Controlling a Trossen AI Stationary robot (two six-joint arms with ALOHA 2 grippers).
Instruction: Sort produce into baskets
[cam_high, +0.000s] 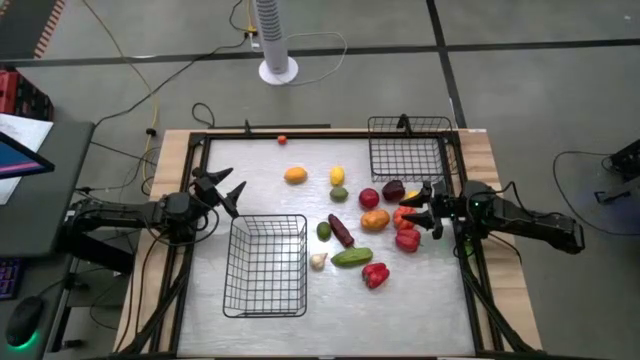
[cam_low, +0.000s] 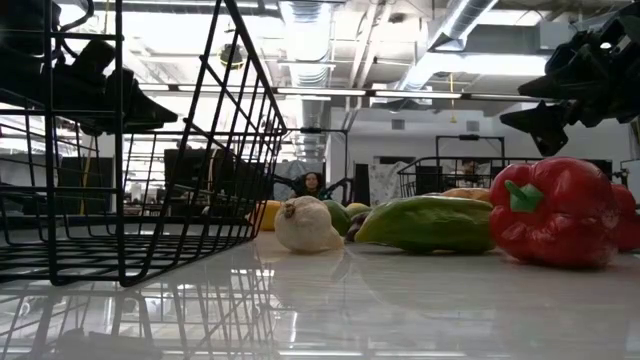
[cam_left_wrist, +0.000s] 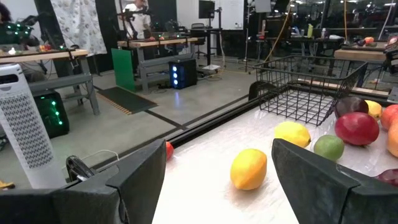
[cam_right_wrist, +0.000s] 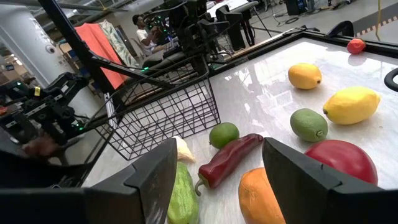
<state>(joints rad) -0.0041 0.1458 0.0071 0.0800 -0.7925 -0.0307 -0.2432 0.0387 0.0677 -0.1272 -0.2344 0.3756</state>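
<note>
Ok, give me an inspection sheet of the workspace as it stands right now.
Surface: glossy white table, dry.
Job's things: two baskets, near and far, both hold nothing; produce loose mid-table, including red pepper, cucumber, garlic, lemon.
Clutter: small red piece at far edge.
Grippers: left gripper open, holding nothing; right gripper open over produce.
Cables: several on floor.
Surroundings: tower fan; person seated beyond.

I count two black wire baskets, three red peppers, two lemons, two limes, two orange fruits, and one each of red apple, dark plum, eggplant, cucumber, garlic and a small red tomato
</note>
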